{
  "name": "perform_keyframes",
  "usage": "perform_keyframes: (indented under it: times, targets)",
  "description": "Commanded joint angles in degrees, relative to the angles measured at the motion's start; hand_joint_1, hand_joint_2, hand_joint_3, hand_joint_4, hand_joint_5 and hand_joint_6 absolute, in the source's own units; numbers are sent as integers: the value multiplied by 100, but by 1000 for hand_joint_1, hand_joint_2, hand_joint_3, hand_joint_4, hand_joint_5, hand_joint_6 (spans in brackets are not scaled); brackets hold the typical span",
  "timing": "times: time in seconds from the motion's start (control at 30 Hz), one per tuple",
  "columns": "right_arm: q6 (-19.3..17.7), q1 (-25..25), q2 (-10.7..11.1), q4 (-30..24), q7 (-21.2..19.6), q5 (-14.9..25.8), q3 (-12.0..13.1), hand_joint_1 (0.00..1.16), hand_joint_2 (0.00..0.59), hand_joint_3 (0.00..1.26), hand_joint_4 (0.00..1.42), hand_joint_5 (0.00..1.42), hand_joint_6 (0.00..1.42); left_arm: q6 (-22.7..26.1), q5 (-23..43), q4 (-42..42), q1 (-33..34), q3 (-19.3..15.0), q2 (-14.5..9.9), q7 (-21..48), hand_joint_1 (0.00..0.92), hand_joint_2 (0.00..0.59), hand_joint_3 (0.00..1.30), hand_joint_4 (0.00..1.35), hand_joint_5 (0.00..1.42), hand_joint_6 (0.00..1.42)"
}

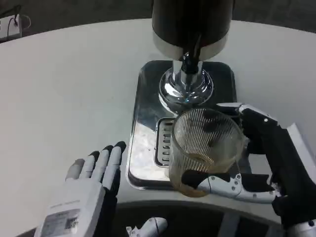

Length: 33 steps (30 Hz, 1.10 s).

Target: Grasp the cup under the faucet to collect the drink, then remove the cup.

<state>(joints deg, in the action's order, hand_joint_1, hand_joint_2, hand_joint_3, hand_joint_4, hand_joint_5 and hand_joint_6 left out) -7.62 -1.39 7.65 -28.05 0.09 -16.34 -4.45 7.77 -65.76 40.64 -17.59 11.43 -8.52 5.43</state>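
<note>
Head view: cup (205,148) in right hand (256,163), in front of faucet (189,61).

Left robot hand (91,185) flat and palm-down at near left, fingers stretched out side by side toward the far side, gripping nothing. Right robot hand (247,163) at near right, wrapped around a ribbed cup (205,148), thumb across the near side, fingers behind the far side.

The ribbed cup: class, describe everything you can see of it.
The ribbed cup looks like clear glass or plastic with fine vertical ridges. It stands upright over the metal drip tray, in front of the dispenser's faucet. A little amber liquid lies at its bottom. The right hand grips it, fingers wrapped around its sides.
</note>
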Motion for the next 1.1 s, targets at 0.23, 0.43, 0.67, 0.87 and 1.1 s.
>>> perform_keyframes:
  times: [0.23,0.43,0.67,0.87,1.1]
  targets:
    - [-547,291,263,-519,275,225,104,1162,119,772,1006,1074,1327,-32,-443,440,-239,189,125,212,0,122,0,0,0,0]
    - [-810,494,414,-714,409,284,171,1162,119,772,1006,1074,1323,-90,-854,744,-514,324,211,319,0,113,0,0,0,0]
    - [-1098,743,571,-975,530,360,302,1162,119,772,1006,1074,1323,-293,-1108,1029,-881,480,387,183,0,104,0,0,0,0]
    - [-1245,922,624,-1107,560,396,403,1162,119,772,1006,1074,1323,-486,-1185,1120,-1043,576,493,180,0,92,0,0,0,0]
    - [-1244,981,642,-1187,599,513,568,1162,119,772,1006,1074,1323,-719,-1277,1213,-1144,670,537,312,0,88,0,0,0,0]
